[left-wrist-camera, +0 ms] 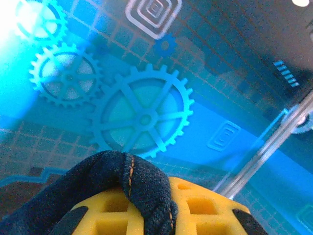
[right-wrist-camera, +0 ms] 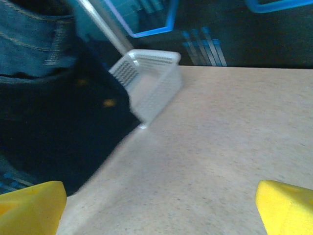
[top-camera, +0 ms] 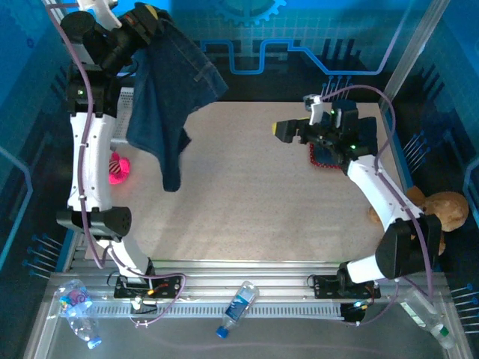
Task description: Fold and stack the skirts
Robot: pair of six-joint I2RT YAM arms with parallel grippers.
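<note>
A dark blue denim skirt (top-camera: 168,90) hangs in the air over the table's far left, its lowest corner dangling near the tabletop. My left gripper (top-camera: 147,16) is raised high and shut on its top edge; in the left wrist view a stitched denim fold (left-wrist-camera: 146,196) is pinched between the yellow pads (left-wrist-camera: 205,210). My right gripper (top-camera: 290,131) hovers open over the far right of the table, facing the hanging skirt (right-wrist-camera: 44,98), with only bare table between its yellow fingertips (right-wrist-camera: 29,205). A dark blue skirt with a red dotted trim (top-camera: 323,155) lies partly hidden under the right arm.
A white mesh basket (top-camera: 126,105) (right-wrist-camera: 151,81) stands at the far left behind the hanging denim. A pink plush toy (top-camera: 118,168) lies by the left edge. A brown plush (top-camera: 441,209) sits off the right edge, and plastic bottles (top-camera: 238,305) lie on the near rail.
</note>
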